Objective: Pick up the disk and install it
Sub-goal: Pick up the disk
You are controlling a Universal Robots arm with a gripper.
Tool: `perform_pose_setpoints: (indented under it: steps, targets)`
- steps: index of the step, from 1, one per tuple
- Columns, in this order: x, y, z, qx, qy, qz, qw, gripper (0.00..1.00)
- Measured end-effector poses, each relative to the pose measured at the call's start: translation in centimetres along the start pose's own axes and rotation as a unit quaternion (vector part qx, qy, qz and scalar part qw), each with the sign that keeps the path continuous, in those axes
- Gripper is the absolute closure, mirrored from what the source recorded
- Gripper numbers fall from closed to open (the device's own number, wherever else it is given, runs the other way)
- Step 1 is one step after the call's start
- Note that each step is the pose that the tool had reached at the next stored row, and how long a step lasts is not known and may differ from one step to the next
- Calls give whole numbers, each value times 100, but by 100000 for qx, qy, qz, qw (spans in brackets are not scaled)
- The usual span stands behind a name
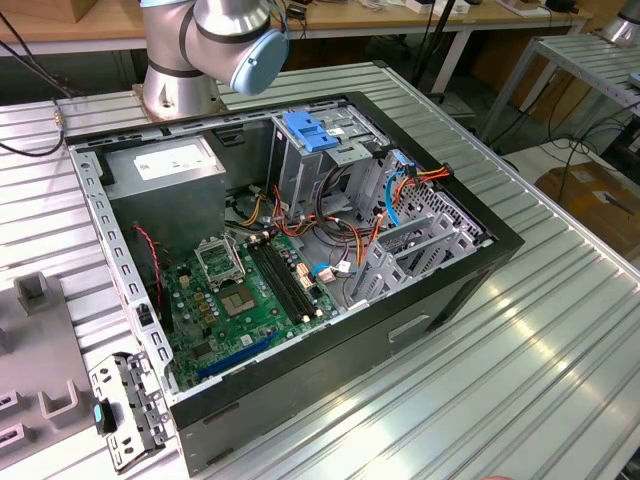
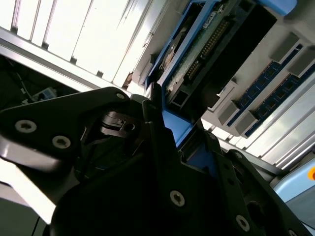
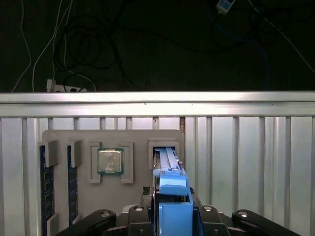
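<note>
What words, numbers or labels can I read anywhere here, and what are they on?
White sticker on the large grey metal box: print there, too small to read.
Square silver chip in the grey tray: any marks too blurred to read.
Green circuit board: no legible lettering.
So no text can be quoted.

Disk point(image 3: 173, 196) upright in grey tray point(image 3: 118, 137)

Open computer case point(image 1: 300, 390) (green motherboard point(image 1: 230, 310) inside) on ribbed metal table point(image 1: 520, 380)
</note>
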State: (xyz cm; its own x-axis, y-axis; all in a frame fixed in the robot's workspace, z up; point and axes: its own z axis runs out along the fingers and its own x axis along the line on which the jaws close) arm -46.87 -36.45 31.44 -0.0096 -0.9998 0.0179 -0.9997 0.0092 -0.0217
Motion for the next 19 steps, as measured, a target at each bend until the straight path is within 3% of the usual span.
perform_pose_setpoints:
  steps: [12, 19]
  targets:
    - [3, -3, -165, 1, 59, 1, 100000, 63]
    - [4, -5, -231, 3, 115, -3, 100000, 63]
